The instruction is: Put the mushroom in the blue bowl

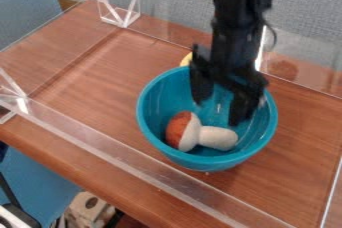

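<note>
- A reddish-brown wooden table (94, 77) is fenced by a low clear acrylic wall (80, 137); a grey-blue partition (301, 12) stands behind it.
- The blue bowl (160, 122) sits on the table near the front wall.
- The mushroom (198, 133) lies on its side inside the bowl, reddish cap to the left, white stem to the right.
- The gripper (227, 84) hangs above the bowl's back rim, jaws spread wide, holding nothing.
- A yellow rounded object (187, 61) peeks out behind the bowl, mostly hidden by the arm.
</note>
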You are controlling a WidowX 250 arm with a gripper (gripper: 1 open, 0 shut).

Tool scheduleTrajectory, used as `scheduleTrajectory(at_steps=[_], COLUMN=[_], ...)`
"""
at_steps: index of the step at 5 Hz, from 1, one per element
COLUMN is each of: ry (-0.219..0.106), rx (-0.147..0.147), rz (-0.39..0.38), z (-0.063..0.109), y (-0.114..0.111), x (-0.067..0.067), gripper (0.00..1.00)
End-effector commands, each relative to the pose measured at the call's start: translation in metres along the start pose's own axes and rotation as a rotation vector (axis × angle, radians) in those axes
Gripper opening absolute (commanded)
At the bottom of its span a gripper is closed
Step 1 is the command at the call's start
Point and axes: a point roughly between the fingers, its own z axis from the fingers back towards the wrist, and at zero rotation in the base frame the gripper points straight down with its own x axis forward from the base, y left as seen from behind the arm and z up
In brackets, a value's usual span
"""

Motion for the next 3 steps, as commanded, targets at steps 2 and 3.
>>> scheduleTrajectory(at_steps=[2, 3], ry=[-0.1, -0.091], rx=[0.06, 0.087], rz=[0.044, 0.06], z=[0.057, 0.059], y=[0.041, 0.059], x=[0.013, 0.012], gripper=[1.0, 1.0])
